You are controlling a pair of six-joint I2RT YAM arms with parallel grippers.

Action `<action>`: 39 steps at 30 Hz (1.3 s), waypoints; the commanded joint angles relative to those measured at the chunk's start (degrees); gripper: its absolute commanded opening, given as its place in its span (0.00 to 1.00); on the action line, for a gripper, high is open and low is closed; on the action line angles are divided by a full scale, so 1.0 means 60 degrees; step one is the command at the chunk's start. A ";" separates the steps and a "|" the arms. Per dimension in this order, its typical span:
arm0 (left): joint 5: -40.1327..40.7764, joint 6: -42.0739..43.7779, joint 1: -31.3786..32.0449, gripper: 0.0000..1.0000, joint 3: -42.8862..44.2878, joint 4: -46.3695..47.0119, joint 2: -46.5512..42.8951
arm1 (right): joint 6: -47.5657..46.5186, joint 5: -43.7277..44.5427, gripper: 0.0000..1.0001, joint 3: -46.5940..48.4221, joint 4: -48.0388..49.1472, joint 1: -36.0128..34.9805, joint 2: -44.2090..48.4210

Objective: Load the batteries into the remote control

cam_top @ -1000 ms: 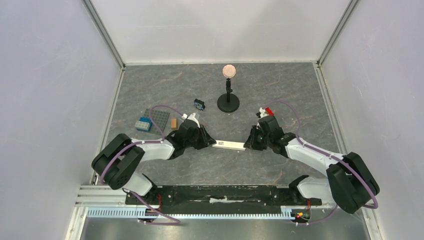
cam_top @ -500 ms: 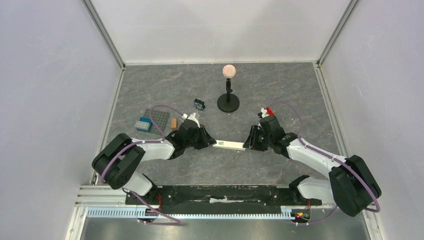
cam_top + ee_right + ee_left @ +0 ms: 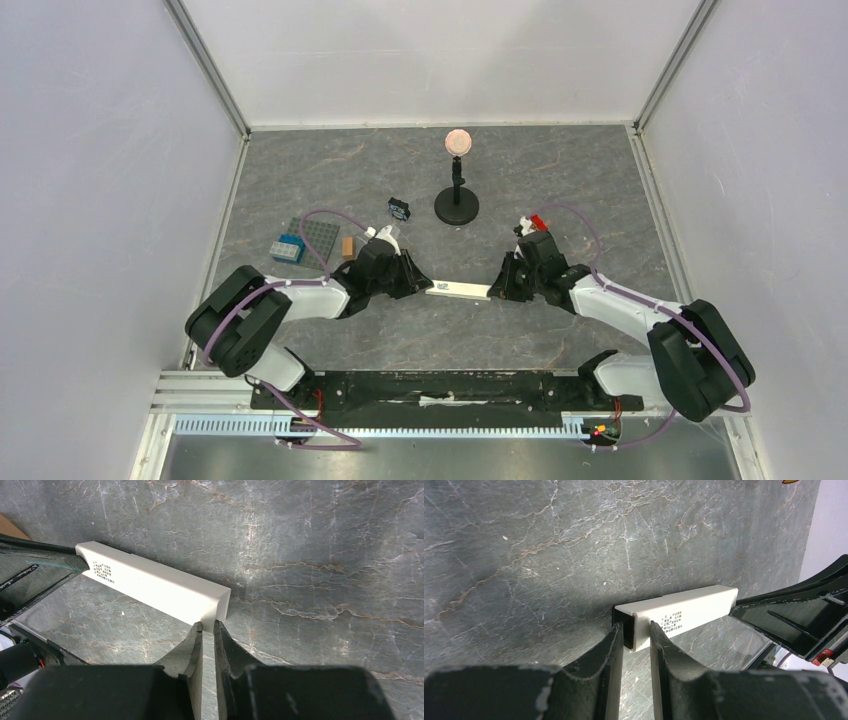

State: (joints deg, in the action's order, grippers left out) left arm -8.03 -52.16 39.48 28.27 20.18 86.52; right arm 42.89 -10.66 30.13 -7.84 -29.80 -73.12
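We can read no text, brand, number or sign here. The only marking we find is a small printed patch [image 3: 673, 622] of dark and bluish specks on the white side of the remote [image 3: 704, 601], near one end. In both wrist views it is too fine for us to decipher.

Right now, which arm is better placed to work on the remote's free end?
Right. The right gripper sits at the free end of the remote, jaws almost shut; the left gripper is clamped on the other end, holding it steady.
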 commanded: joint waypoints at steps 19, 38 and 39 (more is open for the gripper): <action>-0.1314 -0.0165 0.0158 0.02 -0.0949 0.1909 0.1378 | 0.0098 -0.0469 0.00 -0.0494 0.0820 -0.0027 -0.0907; -0.0880 -0.0412 0.0044 0.16 -0.1045 0.2165 0.1396 | -0.0080 0.0139 0.18 0.0440 0.0013 -0.0203 -0.0615; -0.0648 -0.0128 0.0046 0.21 -0.0798 0.1495 0.1089 | -0.0149 0.0242 0.21 0.0533 -0.0117 -0.0204 -0.0493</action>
State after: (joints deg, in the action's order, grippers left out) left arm -9.32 -58.02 37.19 20.38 49.98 95.96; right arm 44.40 -13.41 31.42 -8.51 -28.82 -75.26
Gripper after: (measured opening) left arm 0.258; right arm 0.156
